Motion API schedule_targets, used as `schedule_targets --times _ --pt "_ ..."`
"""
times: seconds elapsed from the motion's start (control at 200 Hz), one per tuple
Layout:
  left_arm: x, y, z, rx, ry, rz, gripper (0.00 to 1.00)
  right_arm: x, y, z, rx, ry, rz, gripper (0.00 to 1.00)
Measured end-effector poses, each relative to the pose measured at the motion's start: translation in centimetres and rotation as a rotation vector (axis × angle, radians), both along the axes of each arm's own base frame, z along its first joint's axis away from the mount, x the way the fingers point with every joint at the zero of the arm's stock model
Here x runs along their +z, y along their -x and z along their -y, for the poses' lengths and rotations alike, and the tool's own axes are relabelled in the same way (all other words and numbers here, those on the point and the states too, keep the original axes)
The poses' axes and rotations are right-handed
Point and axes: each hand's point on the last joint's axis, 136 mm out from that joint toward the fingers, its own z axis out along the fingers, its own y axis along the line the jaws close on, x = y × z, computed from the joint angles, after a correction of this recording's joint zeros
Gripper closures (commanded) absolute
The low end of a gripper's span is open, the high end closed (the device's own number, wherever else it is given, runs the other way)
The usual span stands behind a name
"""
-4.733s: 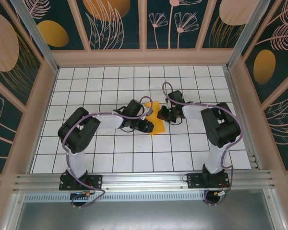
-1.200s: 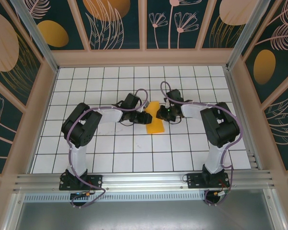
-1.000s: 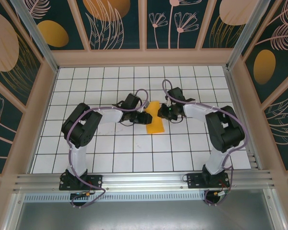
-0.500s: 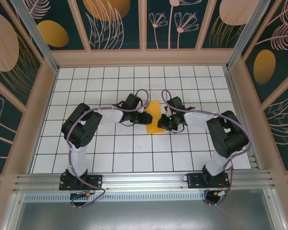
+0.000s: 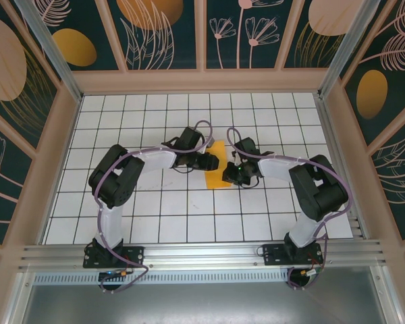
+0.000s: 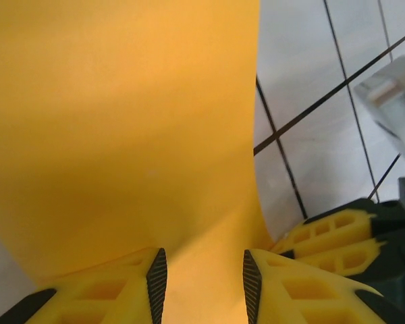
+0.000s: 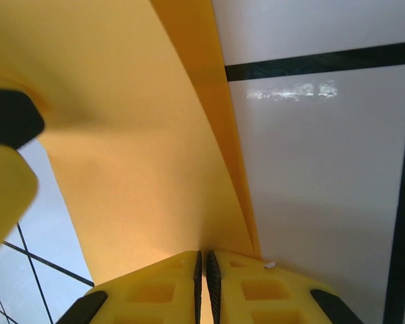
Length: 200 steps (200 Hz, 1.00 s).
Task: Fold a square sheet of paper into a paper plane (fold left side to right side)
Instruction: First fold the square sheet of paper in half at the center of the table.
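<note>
- The paper [image 5: 216, 179] lies near the middle of the tiled table [image 5: 155, 209], folded into a narrow strip running near to far (its creases are hard to make out from above).
- The left gripper [image 5: 214, 162] reaches in from the left and covers the strip's middle.
- In the left wrist view the left gripper [image 6: 204, 270] has its jaws standing apart. The paper [image 6: 121, 121] runs into the gap without being pinched.
- The right gripper [image 5: 231, 174] comes in from the right at the strip's right edge, a little nearer than the left one. The two heads sit close together with the paper between them.
- In the right wrist view the right gripper [image 7: 202, 266] is clamped on the paper [image 7: 128, 148]. Its pads almost touch, and the folded edge runs down into the slit.
- The right arm's yellow fingers [image 6: 331, 236] show at the lower right of the left wrist view, just beside the paper's edge.
- A left finger [image 7: 7, 169] blocks the left side of the right wrist view.
- A purple cable [image 5: 201, 129] loops over the left wrist.
- Patterned walls [image 5: 165, 34] close in the table on three sides, and a metal rail [image 5: 202, 255] carries the arm bases at the near edge.
</note>
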Motion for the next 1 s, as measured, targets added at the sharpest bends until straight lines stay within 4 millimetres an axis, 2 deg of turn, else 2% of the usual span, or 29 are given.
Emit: schedule_targets --times 0.12,0.365,0.51,0.731,0.871,1.001 --pt "-0.1 -0.8 -0.1 0.014 0.002 0.000 0.62 -0.1 0.0 0.0 0.001 0.003 0.000 0.83" --pt "-0.9 -1.0 -0.6 0.026 -0.011 -0.013 0.62 -0.1 0.0 0.0 0.001 0.004 0.001 0.83" --pt "-1.9 -2.0 -1.1 0.051 -0.025 -0.023 0.61 -0.1 0.0 0.1 0.001 0.005 0.000 0.83" --pt "-1.8 -2.9 -1.3 0.075 -0.020 -0.031 0.61 -0.1 -0.2 -0.1 0.002 0.004 0.002 0.83" --pt "-1.7 -3.7 -1.5 0.088 -0.015 -0.035 0.60 -0.1 -0.3 -0.1 0.007 0.005 0.006 0.83" --pt "-1.6 -5.5 -2.1 0.120 -0.011 -0.030 0.59 -0.1 -0.3 -0.1 0.008 0.005 0.006 0.83"
